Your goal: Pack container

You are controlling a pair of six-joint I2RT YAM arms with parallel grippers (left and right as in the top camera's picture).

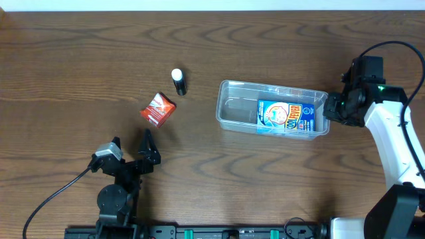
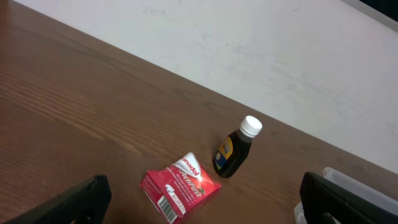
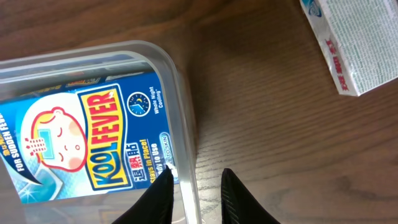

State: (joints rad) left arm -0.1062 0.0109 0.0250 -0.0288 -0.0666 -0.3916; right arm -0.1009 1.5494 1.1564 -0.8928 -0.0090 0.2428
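The clear container [image 1: 272, 84] sits right of centre with a blue Kool Fever box [image 1: 285, 117] lying flat inside. My right gripper [image 1: 330, 106] is at its right end. In the right wrist view the right gripper [image 3: 197, 173] straddles the container's rim [image 3: 180, 93], one finger inside over the blue box [image 3: 74, 137] and one outside over the wood. Its jaws stand narrowly open, with a gap beside the rim. My left gripper [image 1: 131, 143] rests wide open at the front left, empty, facing a red box [image 2: 180, 186] and a dark bottle [image 2: 235, 152].
The red box [image 1: 157, 109] lies and the white-capped dark bottle [image 1: 178, 81] stands on the wood left of the container. A white carton [image 3: 348, 43] with red print lies on the table just right of the container, seen only from the right wrist.
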